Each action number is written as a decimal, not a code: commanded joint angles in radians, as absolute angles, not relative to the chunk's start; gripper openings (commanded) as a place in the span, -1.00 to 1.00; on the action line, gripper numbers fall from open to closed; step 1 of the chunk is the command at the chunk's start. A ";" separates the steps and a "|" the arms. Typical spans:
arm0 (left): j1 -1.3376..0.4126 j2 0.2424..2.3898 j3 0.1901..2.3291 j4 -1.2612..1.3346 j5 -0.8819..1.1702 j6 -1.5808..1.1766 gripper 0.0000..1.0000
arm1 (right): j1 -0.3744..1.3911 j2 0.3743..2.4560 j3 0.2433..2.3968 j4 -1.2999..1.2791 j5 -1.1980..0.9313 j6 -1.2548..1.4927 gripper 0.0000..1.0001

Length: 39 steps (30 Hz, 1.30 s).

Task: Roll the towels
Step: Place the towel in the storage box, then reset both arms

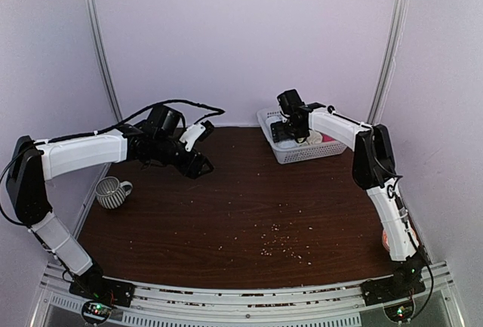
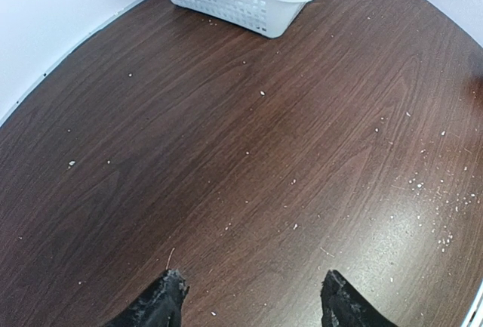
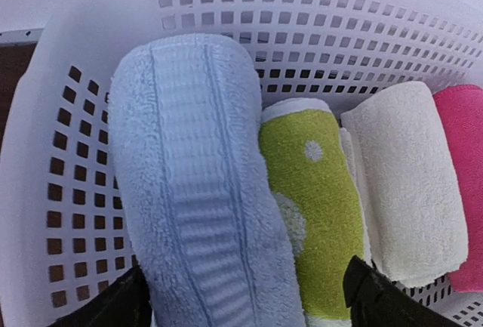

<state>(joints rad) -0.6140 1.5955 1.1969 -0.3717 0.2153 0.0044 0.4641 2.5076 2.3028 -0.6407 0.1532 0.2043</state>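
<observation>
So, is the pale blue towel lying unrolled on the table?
No, the pale blue towel is rolled up inside the white basket, beside the yellow-green towel.

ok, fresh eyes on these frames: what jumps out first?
The white perforated plastic basket at the table's back edge, right of centre, holds four rolled towels side by side: pale blue terry roll, yellow-green white-dotted roll, cream roll, pink roll. The right gripper hangs open just above the blue and green ones. The left gripper hangs open over the crumb-speckled dark wood table, with a striped ceramic mug at its left edge.
</observation>
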 commanded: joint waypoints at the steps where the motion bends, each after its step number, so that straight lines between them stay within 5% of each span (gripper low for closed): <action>1: -0.605 1.597 1.217 -0.357 0.233 0.011 0.29 | 0.468 2.380 2.278 -0.648 0.124 0.195 1.00; 17: -0.593 1.580 1.207 -0.340 0.249 0.017 0.29 | 0.442 2.182 2.161 -0.622 0.106 0.062 1.00; 27: -0.518 1.563 1.165 -0.271 0.125 -0.028 0.30 | 0.291 1.757 1.594 -0.378 -0.222 0.030 1.00; 28: -0.517 1.555 1.153 -0.255 0.083 -0.045 0.82 | 0.272 1.698 1.494 -0.306 -0.212 0.045 1.00; 29: -0.515 1.539 1.130 -0.230 0.050 -0.060 0.94 | 0.253 1.636 1.407 -0.233 -0.204 0.066 1.00; 39: -0.505 1.541 1.059 -0.137 -0.179 -0.254 0.96 | 0.208 1.337 0.922 -0.032 -0.184 0.154 1.00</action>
